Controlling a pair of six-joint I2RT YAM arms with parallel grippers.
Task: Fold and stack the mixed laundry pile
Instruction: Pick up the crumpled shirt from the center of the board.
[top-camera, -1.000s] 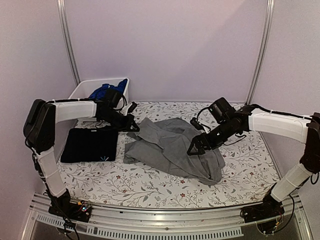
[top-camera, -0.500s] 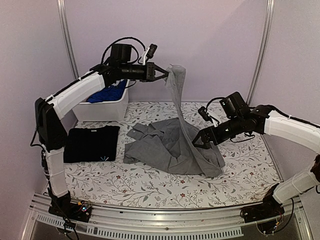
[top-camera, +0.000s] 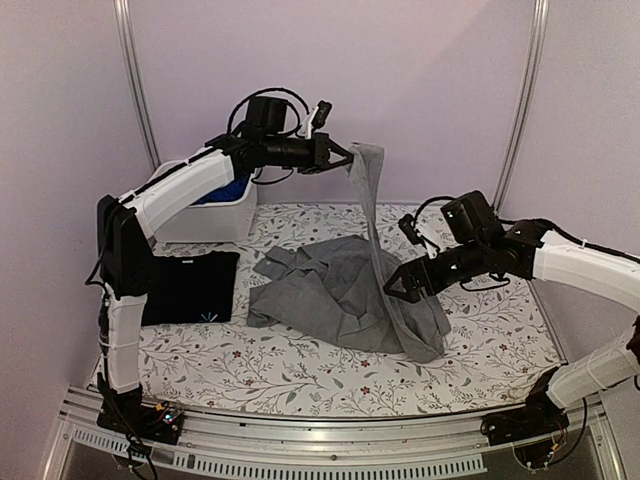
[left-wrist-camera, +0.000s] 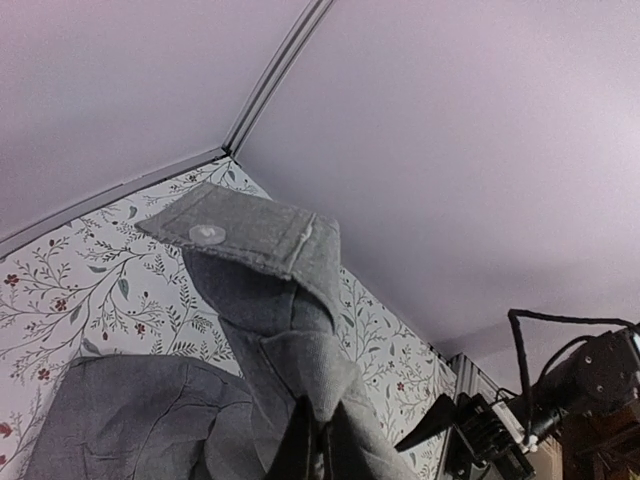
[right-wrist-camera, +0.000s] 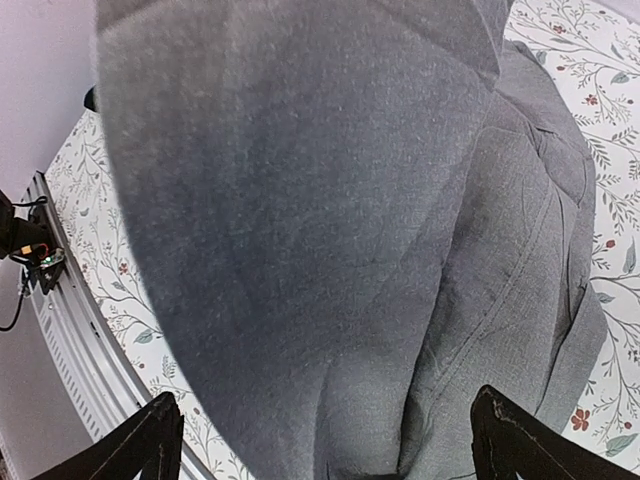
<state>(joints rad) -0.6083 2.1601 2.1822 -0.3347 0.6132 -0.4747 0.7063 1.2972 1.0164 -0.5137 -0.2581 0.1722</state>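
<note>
Your left gripper (top-camera: 346, 157) is pinching the shirt (top-camera: 320, 292) aloft; your right gripper (top-camera: 398, 284) is hovering wide open beside its hanging part.

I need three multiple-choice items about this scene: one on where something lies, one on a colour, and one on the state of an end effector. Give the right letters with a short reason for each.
1. Where does the black T-shirt lie?
A. on the table, to the left of the grey shirt
B. on top of the grey shirt
C. hanging from an arm

2. What colour is the garment in the white bin?
A. red
B. blue
C. yellow

3. How is the left end effector?
A. open, resting on the table
B. shut on an edge of the grey shirt, held high
C. open inside the bin

Answers:
1 A, because it lies flat on the table at the left side.
2 B, because blue cloth shows above the rim.
3 B, because the shirt hangs from it down to the table.
</note>
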